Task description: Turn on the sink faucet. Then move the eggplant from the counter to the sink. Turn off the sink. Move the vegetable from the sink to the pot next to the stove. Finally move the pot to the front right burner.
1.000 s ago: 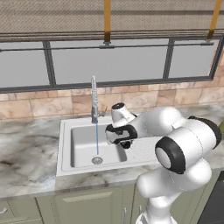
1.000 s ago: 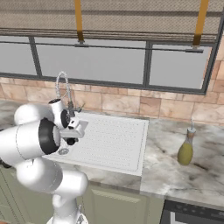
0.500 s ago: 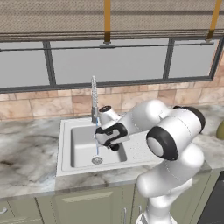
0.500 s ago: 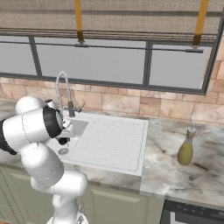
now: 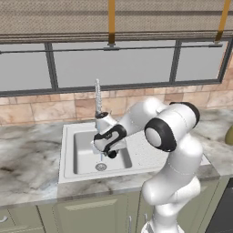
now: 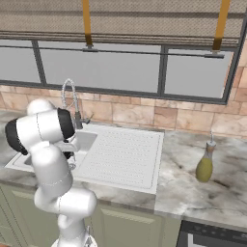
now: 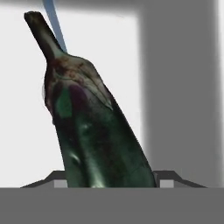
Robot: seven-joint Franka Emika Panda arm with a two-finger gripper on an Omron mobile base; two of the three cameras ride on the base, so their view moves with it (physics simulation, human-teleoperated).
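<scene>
Your hand [image 5: 107, 149] hangs low over the basin of the sink [image 5: 69, 150], and it is holding the eggplant [image 7: 94, 127]: in the hand view the dark, glossy vegetable rises from between the finger tips with its stem end pointing away from the camera, so the jaws are closed on its body and not standing free. Behind the stem you can see a thin blue stream against the white basin wall, and in the left base view a faint line of water runs toward the round drain [image 5: 101, 167]. So the sink faucet [image 5: 98, 97] appears to be running, and you can count the first step as done.

The second step is under way but not finished. The eggplant is off the counter [image 5: 27, 154] and over the sink, yet it is in your grip, not lying in the basin. Whether it touches the basin floor cannot be told from these views.

Left for you, as I judge it: let the eggplant go in the basin, shut off the faucet at its side lever, lift the vegetable out again and carry it to the pot, then set that pot on the front right burner. The olive-yellow bottle [image 6: 205, 165] on the counter to the right of the drainboard is no part of this.
</scene>
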